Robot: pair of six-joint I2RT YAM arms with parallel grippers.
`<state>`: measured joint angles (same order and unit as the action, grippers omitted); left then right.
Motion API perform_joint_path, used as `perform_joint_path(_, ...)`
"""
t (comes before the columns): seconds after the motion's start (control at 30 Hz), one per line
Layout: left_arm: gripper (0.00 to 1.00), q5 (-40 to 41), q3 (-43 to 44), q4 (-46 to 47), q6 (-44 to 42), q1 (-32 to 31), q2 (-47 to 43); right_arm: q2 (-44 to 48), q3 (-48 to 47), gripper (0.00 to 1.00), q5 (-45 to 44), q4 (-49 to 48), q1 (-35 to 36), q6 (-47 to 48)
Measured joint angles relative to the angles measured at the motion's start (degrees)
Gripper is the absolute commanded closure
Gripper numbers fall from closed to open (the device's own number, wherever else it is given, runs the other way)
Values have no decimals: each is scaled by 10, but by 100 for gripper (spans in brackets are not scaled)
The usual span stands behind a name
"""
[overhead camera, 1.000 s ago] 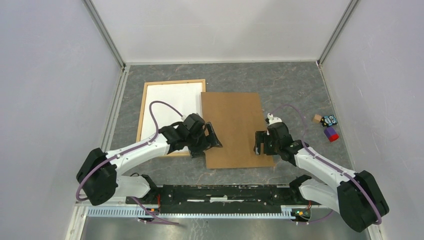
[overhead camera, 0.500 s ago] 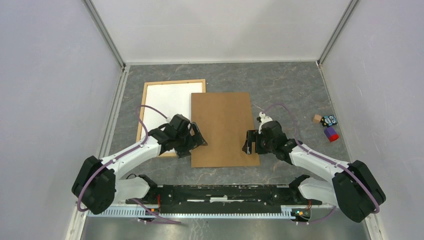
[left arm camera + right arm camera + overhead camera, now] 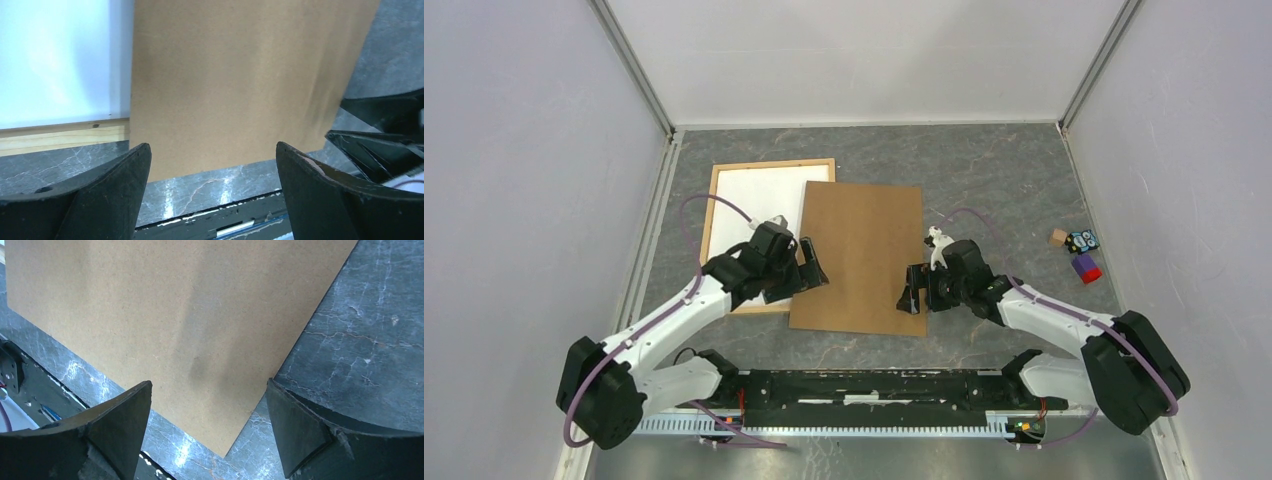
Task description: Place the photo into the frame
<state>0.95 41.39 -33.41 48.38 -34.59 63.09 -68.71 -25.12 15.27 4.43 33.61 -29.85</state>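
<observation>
The light wood frame lies at the left of the table, filled by a plain white sheet. The photo is out of view; no print shows. A brown board lies flat, overlapping the frame's right side. My left gripper stands open at the board's near-left edge. My right gripper stands open over the board's near-right corner. Nothing sits between either pair of fingers. Whether they touch the board I cannot tell.
A few small toy blocks lie at the far right of the grey marbled table. Pale walls close in the left, back and right sides. The black base rail runs along the near edge.
The brown board has slid to the left and now covers more of the frame's right side. Both grippers moved left along with it, staying open.
</observation>
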Motion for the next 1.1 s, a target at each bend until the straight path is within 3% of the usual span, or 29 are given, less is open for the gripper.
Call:
perform_joint_path(0.13,0,-40,2,20,-5,1,-6,-2,-5,7,6,9,-4,17)
perform_joint_path(0.33,0,-74,25,74,-5,9,67,-5,-8,7,30,17,-23,35)
perform_joint_path(0.67,0,-82,24,159,-5,67,136,-12,-10,6,104,30,-128,69)
perform_joint_path(1.1,0,-92,-28,221,-5,99,156,-72,-12,6,220,-33,-191,71)
